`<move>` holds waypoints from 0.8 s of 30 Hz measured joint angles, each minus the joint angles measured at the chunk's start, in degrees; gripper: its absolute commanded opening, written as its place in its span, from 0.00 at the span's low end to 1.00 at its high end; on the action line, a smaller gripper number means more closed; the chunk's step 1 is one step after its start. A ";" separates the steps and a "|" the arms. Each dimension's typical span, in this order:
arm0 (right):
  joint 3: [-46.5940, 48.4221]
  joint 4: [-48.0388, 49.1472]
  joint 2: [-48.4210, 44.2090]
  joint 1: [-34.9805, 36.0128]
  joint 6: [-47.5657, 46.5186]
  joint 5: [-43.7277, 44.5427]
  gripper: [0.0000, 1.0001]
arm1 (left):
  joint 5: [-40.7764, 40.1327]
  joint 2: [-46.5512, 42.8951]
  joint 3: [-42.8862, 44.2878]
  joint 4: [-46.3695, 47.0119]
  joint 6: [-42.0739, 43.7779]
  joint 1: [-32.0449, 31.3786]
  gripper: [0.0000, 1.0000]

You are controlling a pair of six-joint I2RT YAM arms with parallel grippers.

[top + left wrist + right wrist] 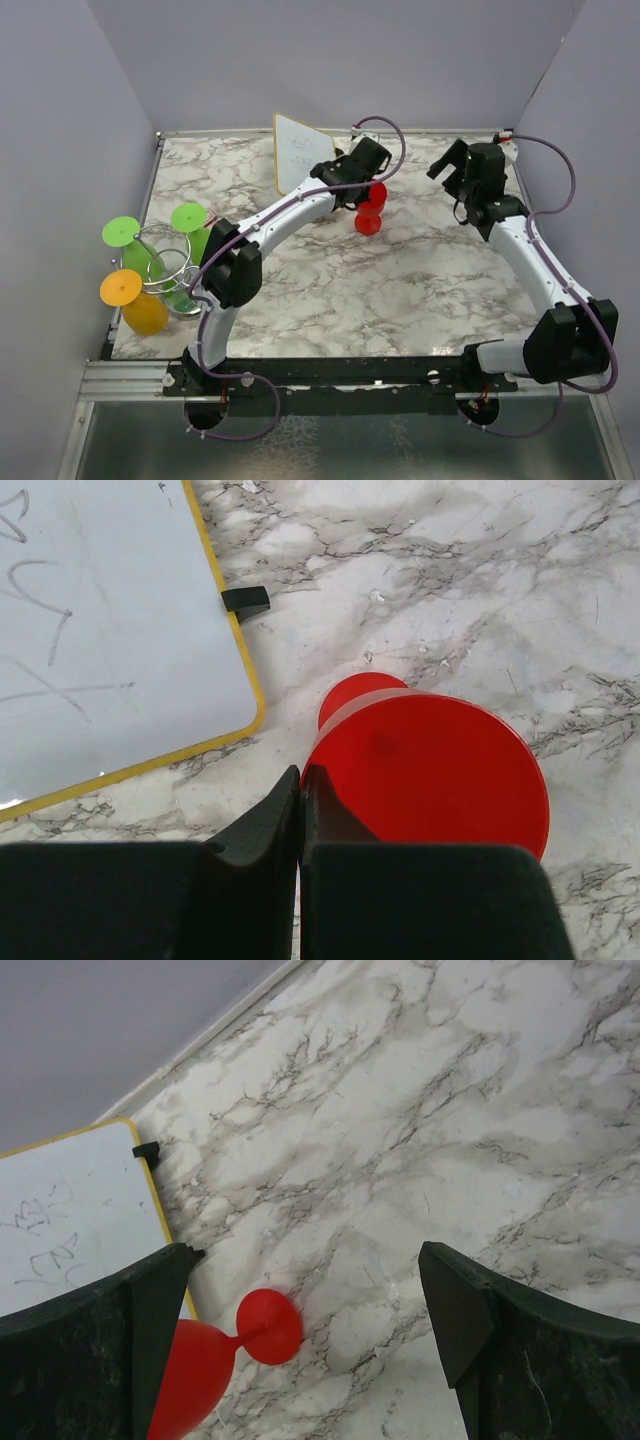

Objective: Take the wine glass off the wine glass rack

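grey walls close in a marble table (400,290), and the rack (165,262) stands at its left edge, toward the near corner. two green glasses (188,217) and an orange glass (120,287) hang there upside down, feet up, so the wire arms carry them by the stem.

the red glass (370,210) is already off the rack. it sits out by the far edge, about midway along, just beside the whiteboard (298,150). that spot is well apart from the rack, which is probably why it was picked: nothing there to knock. whether the glass stands or leans i cannot tell. both wrist views show its small foot beyond the wider bowl.

the left gripper (302,775) hangs right over the bowl with its fingers pressed together. no red shows between them, but it pinches the glass by the rim of its bowl; the right finger hides where it meets the bowl.

the right gripper (305,1255) is spread wide over bare marble near the far right corner, aimed toward the glass but clear of it, likely parked out of the way.

judging by this, the red glass's removal is done.
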 measured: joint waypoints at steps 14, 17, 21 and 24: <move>1.79 -7.34 -0.31 0.00 3.32 1.88 0.99 | 0.17 1.53 3.87 -1.40 2.56 0.02 0.60; 1.46 -7.08 -2.82 0.00 2.60 2.19 0.99 | 0.66 0.63 5.22 -2.19 3.48 0.02 0.68; -1.81 -5.51 -8.44 0.00 1.03 2.56 0.99 | 1.79 -4.24 5.22 -4.13 4.68 0.02 0.84; -4.76 -3.67 -12.07 0.00 -0.52 2.19 0.99 | 2.80 -11.78 3.02 -4.20 5.53 0.02 0.95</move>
